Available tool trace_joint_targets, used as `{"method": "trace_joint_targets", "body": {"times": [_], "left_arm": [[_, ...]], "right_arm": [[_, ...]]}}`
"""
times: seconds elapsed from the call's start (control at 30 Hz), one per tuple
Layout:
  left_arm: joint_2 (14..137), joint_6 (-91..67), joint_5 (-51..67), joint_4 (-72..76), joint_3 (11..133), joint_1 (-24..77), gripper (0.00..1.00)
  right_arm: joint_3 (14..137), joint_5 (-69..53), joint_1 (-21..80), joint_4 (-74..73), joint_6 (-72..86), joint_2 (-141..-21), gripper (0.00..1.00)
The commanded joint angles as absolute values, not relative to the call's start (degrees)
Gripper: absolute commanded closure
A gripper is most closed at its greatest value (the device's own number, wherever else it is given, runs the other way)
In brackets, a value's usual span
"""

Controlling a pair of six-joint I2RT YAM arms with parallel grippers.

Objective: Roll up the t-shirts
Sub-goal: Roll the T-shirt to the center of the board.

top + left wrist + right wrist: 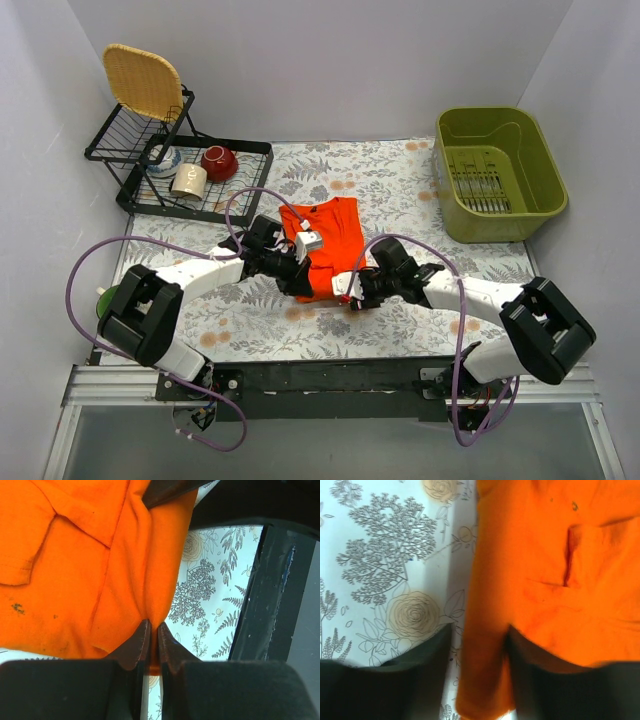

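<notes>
From above, your t-shirt point(335, 232) lies folded into a narrow band in the middle of the counter point(400, 190), its long side running away from the arms. Your left claw point(303, 278) sits at the near left corner of the cloth, and your right claw point(350, 291) is at the near right corner, so the two meet close together over the near hem. Far left stands a dish rack point(140, 195) holding a red bowl point(219, 160) and a pale mug point(188, 180), with a woven tray point(143, 80) propped on its raised part. A green tub point(530, 215) sits far right, well apart from the shirt.

In your left wrist view, the left claw point(152, 635) is pinched nearly together on the edge of the t-shirt point(75, 570), with orange cloth showing in the slit between the fingers point(135, 647). The floral counter point(210, 605) lies just beside the hem.

In your right wrist view, the right claw point(479, 630) is spread apart, astride a strip of the t-shirt point(560, 590). One finger point(420, 670) rests over the bare counter point(385, 555), and you can't tell whether either one presses the cloth.
</notes>
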State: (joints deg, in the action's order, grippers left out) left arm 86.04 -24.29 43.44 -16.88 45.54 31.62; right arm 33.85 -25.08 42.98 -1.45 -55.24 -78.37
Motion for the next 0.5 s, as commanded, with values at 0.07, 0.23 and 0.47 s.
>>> {"method": "trace_joint_targets", "body": {"times": [0.07, 0.23, 0.47], "left_arm": [[82.2, -19.8, 43.2, -23.1, 47.3, 31.2, 1.00], [80.2, -13.6, 41.7, -31.9, 50.3, 31.2, 1.00], [79.2, -11.2, 41.7, -38.7, 51.3, 31.2, 1.00]], "right_arm": [[40.9, -23.7, 42.8, -8.0, -56.1, -79.4, 0.67], [45.5, -28.6, 42.8, -21.2, -60.4, -77.9, 0.70], [50.5, -34.1, 42.8, -36.3, -64.8, -80.7, 0.75]]}}
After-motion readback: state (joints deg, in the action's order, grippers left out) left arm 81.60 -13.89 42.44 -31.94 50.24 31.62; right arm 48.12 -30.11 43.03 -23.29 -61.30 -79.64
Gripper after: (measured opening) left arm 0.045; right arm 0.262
